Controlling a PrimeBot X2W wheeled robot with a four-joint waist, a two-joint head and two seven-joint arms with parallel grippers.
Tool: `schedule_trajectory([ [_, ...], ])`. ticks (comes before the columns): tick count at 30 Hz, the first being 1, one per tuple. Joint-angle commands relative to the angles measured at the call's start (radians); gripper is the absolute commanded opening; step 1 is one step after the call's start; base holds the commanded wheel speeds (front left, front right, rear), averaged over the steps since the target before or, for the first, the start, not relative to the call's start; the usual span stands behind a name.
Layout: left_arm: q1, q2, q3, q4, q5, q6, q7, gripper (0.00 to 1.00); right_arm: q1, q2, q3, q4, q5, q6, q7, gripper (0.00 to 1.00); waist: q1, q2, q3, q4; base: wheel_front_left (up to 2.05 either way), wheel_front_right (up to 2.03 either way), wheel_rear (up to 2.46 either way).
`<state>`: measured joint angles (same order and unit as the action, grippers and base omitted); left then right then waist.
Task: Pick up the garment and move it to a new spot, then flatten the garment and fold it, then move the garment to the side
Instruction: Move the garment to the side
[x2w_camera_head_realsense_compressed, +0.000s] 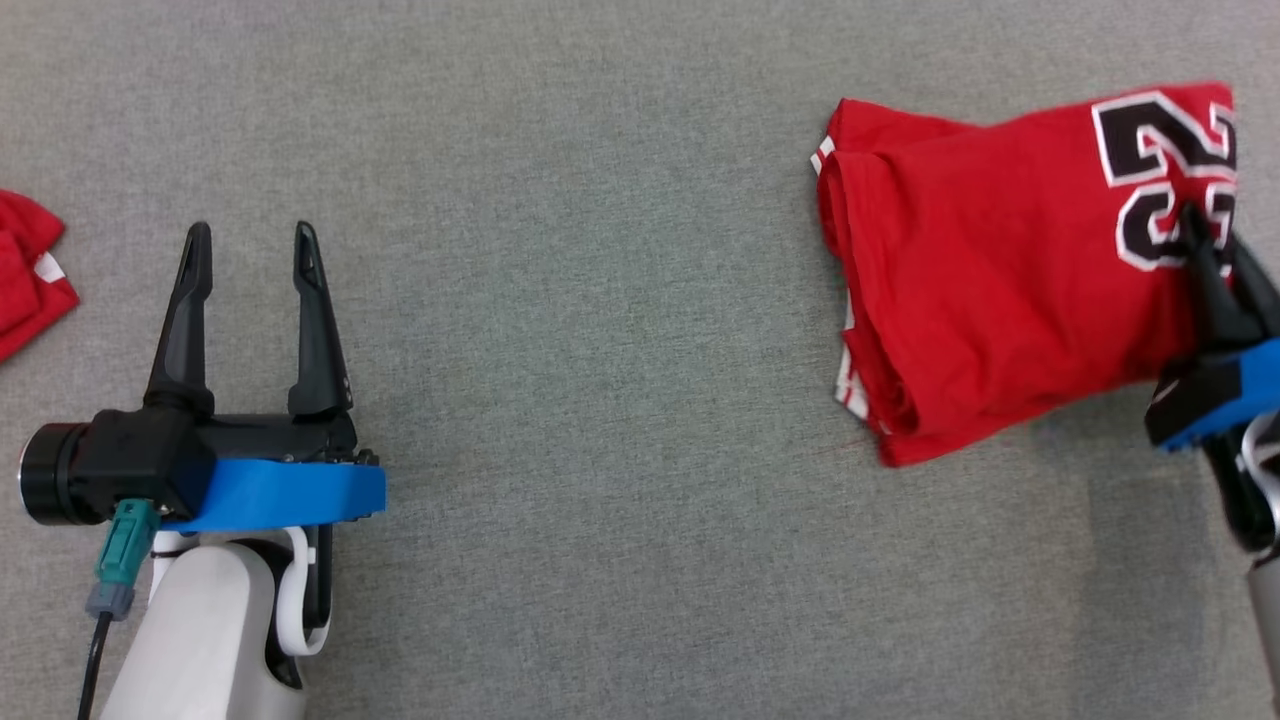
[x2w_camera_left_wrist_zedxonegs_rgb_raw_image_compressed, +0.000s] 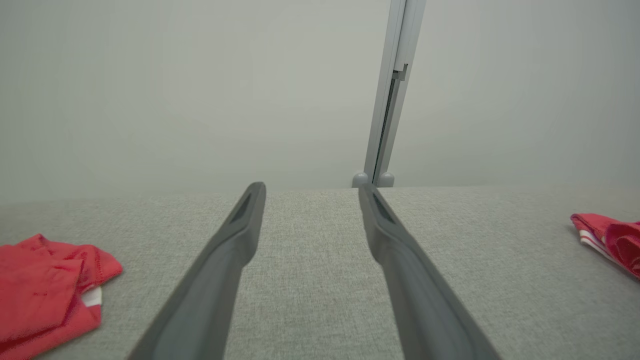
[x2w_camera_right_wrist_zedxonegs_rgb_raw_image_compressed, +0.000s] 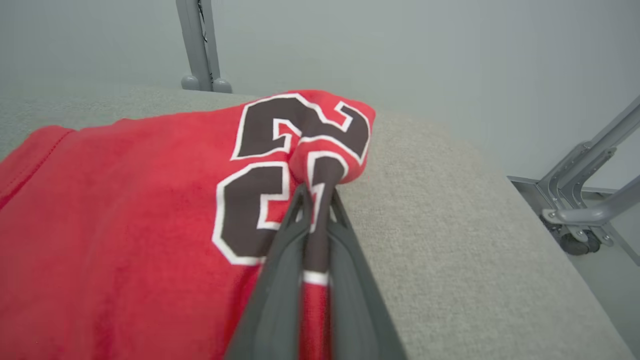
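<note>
Red jersey (x2w_camera_head_realsense_compressed: 980, 280), folded and lying on the grey tabletop (x2w_camera_head_realsense_compressed: 600, 400), sits well apart from the left tool (x2w_camera_head_realsense_compressed: 253, 235), whose fingers (x2w_camera_head_realsense_compressed: 315, 330) stand apart, empty. Right tool (x2w_camera_head_realsense_compressed: 1210, 240) is clamped on its numbered edge. Light, limp cloth will likely sag; pinch all layers together.

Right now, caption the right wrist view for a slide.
Red jersey pinched at its number by the shut right tool, over a grey surface.
</note>
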<state>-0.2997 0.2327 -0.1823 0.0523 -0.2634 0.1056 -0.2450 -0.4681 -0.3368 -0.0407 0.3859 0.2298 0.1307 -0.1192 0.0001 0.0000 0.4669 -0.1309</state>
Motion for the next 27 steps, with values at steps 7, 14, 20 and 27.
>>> schedule_trajectory([
  [7, -0.046, 0.010, -0.010, -0.045, 0.014, 0.010, 0.013, 1.00, -0.208, -0.098, 0.006, -0.011, -0.015, 0.000, 0.069, 0.00, -0.0001, 0.0000, 0.076, 0.031, 0.00, 0.00, 0.00],
  [14, -0.078, 0.009, -0.022, -0.080, 0.019, 0.014, 0.022, 1.00, -0.364, -0.256, -0.021, 0.104, -0.016, 0.000, 0.113, 0.00, -0.0001, 0.0000, 0.148, 0.072, 0.00, 0.00, 0.00],
  [20, -0.106, 0.007, -0.032, -0.090, 0.023, 0.012, 0.024, 1.00, -0.436, -0.348, -0.039, 0.198, -0.032, 0.000, 0.119, 0.00, -0.0001, 0.0000, 0.184, 0.095, 0.00, 0.00, 0.00],
  [27, -0.125, 0.008, -0.037, -0.090, 0.024, 0.017, 0.022, 1.00, -0.524, -0.389, -0.054, 0.337, -0.059, 0.000, 0.121, 0.99, -0.0001, 0.0000, 0.202, 0.110, 0.00, 0.00, 0.00],
])
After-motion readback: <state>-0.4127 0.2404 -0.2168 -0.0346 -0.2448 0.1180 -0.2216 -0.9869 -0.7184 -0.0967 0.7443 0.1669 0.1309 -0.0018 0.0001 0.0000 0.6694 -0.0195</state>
